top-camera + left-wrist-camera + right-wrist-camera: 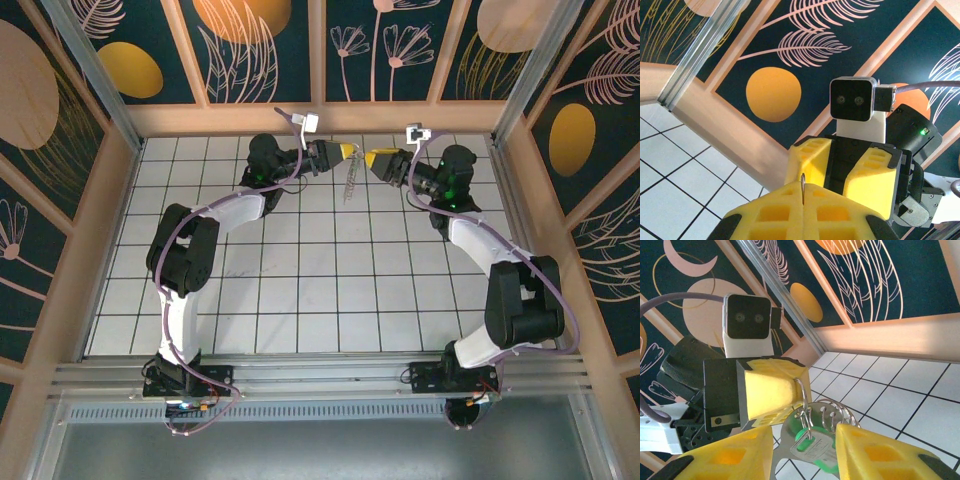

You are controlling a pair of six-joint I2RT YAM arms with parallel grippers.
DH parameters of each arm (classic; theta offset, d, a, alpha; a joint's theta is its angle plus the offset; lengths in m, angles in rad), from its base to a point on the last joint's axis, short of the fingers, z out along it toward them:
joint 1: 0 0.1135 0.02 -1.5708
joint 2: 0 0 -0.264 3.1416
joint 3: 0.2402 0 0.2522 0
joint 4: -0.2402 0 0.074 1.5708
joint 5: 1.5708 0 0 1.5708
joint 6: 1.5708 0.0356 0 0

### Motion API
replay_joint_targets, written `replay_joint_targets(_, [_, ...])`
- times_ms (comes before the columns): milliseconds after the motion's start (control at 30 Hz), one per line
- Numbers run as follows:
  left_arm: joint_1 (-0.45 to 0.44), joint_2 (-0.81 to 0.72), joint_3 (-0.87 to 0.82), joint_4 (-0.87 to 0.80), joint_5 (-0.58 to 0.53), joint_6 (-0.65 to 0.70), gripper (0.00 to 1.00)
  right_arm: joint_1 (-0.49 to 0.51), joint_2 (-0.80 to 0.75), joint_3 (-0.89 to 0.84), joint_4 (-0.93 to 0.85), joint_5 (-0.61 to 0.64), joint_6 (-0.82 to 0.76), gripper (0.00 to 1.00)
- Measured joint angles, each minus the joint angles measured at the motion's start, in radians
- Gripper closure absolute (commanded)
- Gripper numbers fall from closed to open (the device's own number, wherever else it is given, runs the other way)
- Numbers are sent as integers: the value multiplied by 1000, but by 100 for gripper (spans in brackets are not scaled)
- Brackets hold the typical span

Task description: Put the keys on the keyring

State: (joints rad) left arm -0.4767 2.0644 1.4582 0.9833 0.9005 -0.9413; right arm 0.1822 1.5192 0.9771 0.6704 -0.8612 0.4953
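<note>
My left gripper and right gripper meet tip to tip above the back of the tiled table. The left gripper is shut on the keyring, a thin metal loop whose edge sticks up between its yellow pads. In the right wrist view the keyring curves out of the left gripper. A green-headed key and silver keys hang from it. My right gripper stands open, with the bunch just off its fingertips. The keys dangle below both grippers.
The white tiled table lies below, with the wooden back rail just behind the grippers. Painted wall panels close in the back and sides. The right arm's camera block faces my left wrist closely.
</note>
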Motion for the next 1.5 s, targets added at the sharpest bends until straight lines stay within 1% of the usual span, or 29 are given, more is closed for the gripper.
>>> replay_joint_targets(133, [-1, 0, 0, 0, 0, 0, 100, 12, 0, 0, 1, -3, 0, 62])
replay_joint_targets(233, [-2, 0, 0, 0, 0, 0, 100, 30, 4, 0, 1, -3, -1, 65])
replay_joint_targets(300, [-2, 0, 0, 0, 0, 0, 100, 39, 9, 4, 0, -4, -2, 72])
replay_joint_targets(467, [-2, 0, 0, 0, 0, 0, 100, 47, 17, 13, -10, -4, -19, 95])
replay_joint_targets(533, [-2, 0, 0, 0, 0, 0, 100, 47, 17, 13, -17, -4, -20, 100])
replay_joint_targets(900, [-4, -32, -30, -19, -34, 11, 100, 56, 13, 13, -53, 16, -39, 100])
replay_joint_targets(1200, [-21, -82, -60, -92, -122, 85, 100, 100, -11, 13, -105, 135, -45, 100])
replay_joint_targets(1500, [-37, -97, -66, -138, -170, 131, 100, 161, -34, 17, -150, 256, -47, 100])
